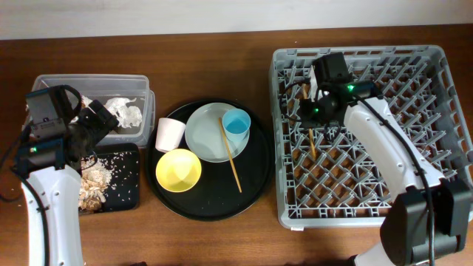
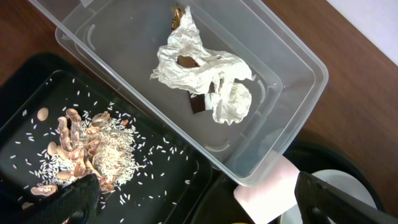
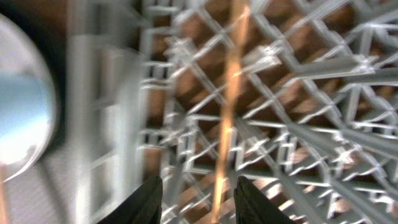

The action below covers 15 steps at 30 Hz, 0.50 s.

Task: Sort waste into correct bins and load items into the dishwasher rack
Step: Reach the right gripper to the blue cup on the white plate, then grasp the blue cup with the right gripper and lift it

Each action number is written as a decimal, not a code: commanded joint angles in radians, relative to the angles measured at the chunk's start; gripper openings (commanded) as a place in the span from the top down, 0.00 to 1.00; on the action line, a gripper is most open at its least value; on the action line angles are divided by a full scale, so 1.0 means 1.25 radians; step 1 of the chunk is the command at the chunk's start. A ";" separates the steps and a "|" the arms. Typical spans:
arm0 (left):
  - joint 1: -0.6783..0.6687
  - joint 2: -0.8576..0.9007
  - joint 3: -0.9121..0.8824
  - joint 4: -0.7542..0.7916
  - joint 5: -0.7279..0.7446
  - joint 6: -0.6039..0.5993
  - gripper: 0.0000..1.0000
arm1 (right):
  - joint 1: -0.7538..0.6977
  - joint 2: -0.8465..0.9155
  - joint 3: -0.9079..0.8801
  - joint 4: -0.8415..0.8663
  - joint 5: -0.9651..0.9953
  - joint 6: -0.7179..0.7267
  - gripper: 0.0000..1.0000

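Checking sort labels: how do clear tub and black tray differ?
The clear tub is deep and see-through; the black tray is shallow and opaque. Tub holds crumpled white napkins; tray holds brownish scraps and pale grains. Both rectangular, side by side.

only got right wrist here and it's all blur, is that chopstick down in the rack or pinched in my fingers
observer: down in it. overhead shows the chopstick in the left part of the dishwasher rack, running front to back under the right gripper, whose fingers stand apart either side of it.
operator: ok where's the other one
observer: the second chopstick lies on the round black tray, its far end across the plate, just left of the blue cup.
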 commanded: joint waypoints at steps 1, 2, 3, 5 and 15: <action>0.003 -0.009 0.007 -0.001 0.004 0.005 0.01 | 0.070 -0.034 0.078 -0.027 -0.107 0.002 0.61; 0.003 -0.009 0.007 -0.001 0.004 0.005 0.01 | 0.091 -0.034 0.080 -0.022 -0.113 0.002 0.60; 0.003 -0.009 0.007 -0.001 0.004 0.005 0.01 | 0.125 -0.034 0.081 -0.009 -0.113 -0.004 0.61; 0.003 -0.009 0.007 -0.001 0.004 0.005 0.01 | 0.196 -0.030 0.080 0.022 -0.106 -0.025 0.60; 0.003 -0.009 0.007 -0.001 0.004 0.005 0.01 | 0.340 -0.007 0.069 0.137 0.028 -0.022 0.46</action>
